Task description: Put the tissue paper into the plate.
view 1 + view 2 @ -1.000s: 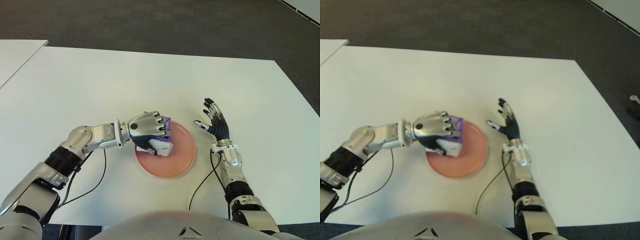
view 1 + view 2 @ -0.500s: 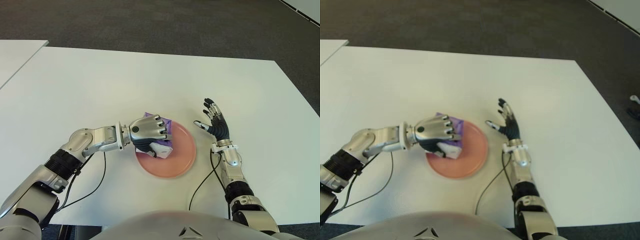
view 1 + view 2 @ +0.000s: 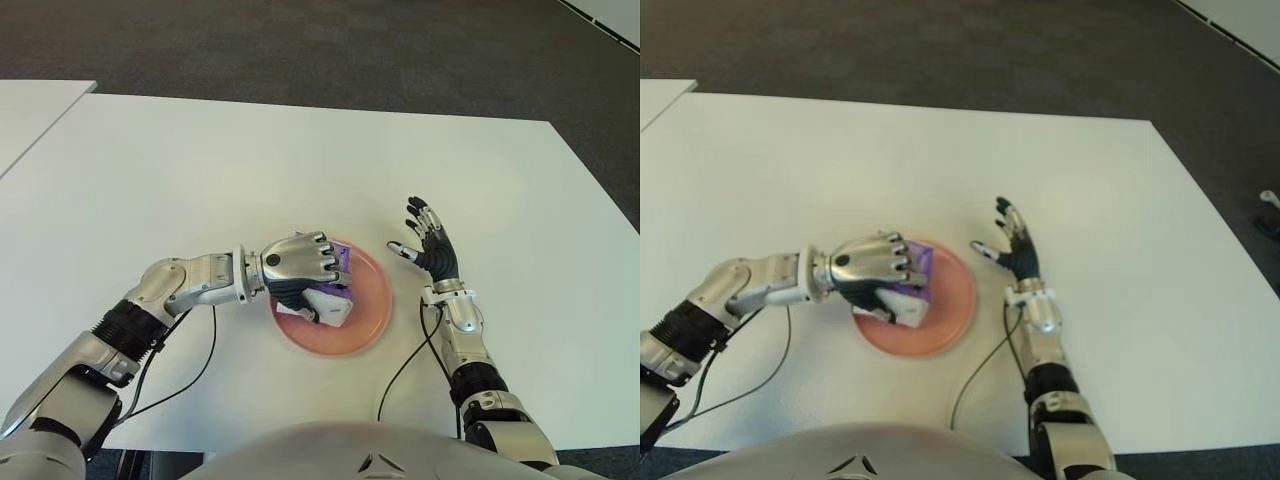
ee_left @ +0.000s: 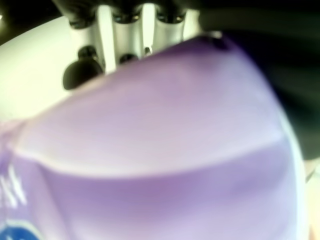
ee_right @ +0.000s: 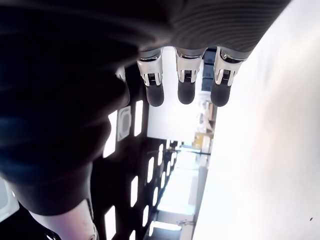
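White table surface (image 3: pixel 200 170) is seen extending wide on all sides of the work area; its far edge borders dark carpet (image 3: pixel 300 40), and a second white table (image 3: pixel 30 110) is seen beyond the left edge, separated by a narrow gap. Broad bare room is noted toward the far edge and toward both side edges. A black cable (image 3: pixel 195 370) is observed trailing from the left arm toward the near edge, and another cable (image 3: pixel 405 365) runs from the right arm.

A pink plate (image 3: pixel 365 315) is located near the middle of the table, closer to the near edge. The left hand (image 3: pixel 297 262) is positioned over the plate's left portion, its fingers closed around the tissue paper (image 3: pixel 330 300). The pack is recorded as purple with a white end, protruding below the fingers above the plate's inner surface; whether it touches the plate cannot be determined. In the left wrist view the purple wrapper (image 4: pixel 165 150) fills most of the frame, with fingertips (image 4: pixel 122 35) wrapped over its edge.

The right hand (image 3: pixel 428 248) is seen just right of the plate, fingers spread and holding nothing.
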You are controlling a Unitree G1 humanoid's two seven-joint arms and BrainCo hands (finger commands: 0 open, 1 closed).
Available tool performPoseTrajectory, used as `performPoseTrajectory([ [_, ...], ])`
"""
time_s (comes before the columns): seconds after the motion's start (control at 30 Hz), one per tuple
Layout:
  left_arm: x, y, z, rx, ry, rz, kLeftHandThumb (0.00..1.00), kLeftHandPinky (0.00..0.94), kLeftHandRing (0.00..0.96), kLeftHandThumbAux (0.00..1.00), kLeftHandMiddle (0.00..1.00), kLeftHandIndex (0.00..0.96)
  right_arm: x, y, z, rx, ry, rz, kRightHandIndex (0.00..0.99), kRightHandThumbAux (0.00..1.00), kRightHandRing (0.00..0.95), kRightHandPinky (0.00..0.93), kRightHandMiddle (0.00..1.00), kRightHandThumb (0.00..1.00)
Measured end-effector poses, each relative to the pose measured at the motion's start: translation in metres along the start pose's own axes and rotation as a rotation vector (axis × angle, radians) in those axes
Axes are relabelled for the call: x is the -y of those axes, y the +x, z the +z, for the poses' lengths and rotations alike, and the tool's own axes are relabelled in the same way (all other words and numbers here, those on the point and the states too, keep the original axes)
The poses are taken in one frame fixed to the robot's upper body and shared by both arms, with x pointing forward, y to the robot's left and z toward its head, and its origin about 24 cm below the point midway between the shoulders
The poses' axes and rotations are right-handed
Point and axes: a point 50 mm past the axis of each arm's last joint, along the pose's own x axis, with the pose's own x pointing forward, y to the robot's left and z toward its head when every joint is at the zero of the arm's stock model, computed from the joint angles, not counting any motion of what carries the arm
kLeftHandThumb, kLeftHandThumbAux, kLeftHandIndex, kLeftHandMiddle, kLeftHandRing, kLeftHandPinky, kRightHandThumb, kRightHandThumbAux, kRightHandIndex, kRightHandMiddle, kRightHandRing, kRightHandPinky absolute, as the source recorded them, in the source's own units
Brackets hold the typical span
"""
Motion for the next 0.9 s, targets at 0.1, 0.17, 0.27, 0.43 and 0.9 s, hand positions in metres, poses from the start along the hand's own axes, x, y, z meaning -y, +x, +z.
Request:
performPoseTrajectory([
  [0.1,0.0003,0.0008,0.0001,-0.007,-0.053,0.020,0.732,0.824,0.827,0.700,0.827,0.443,-0.0004,0.0001,0.0000,0.000,-0.003,0.004,0.000,0.820,0.000,0.000,0.000,0.000],
  [0.17,0.0015,0.0007,-0.0007,-0.011,-0.079,0.025,0.733,0.827,0.828,0.700,0.828,0.443,-0.0005,0.0001,0.0000,0.000,-0.003,0.005,0.000,0.821,0.000,0.000,0.000,0.000],
  [0.27,0.0036,0.0003,-0.0021,-0.018,-0.106,0.033,0.733,0.829,0.830,0.700,0.830,0.443,-0.0008,0.0002,0.0000,0.000,-0.004,0.007,0.000,0.823,0.000,0.000,0.000,0.000],
  [0.43,0.0064,-0.0001,-0.0032,-0.015,-0.136,0.050,0.732,0.833,0.835,0.700,0.838,0.443,-0.0011,0.0003,0.0000,-0.001,-0.004,0.008,0.000,0.824,0.000,0.000,0.000,0.000],
  [0.9,0.0018,0.0031,-0.0041,0.006,-0.222,0.182,0.729,0.828,0.838,0.700,0.845,0.443,-0.0012,0.0003,0.0000,-0.001,-0.004,0.012,0.000,0.823,0.000,0.000,0.000,0.000],
])
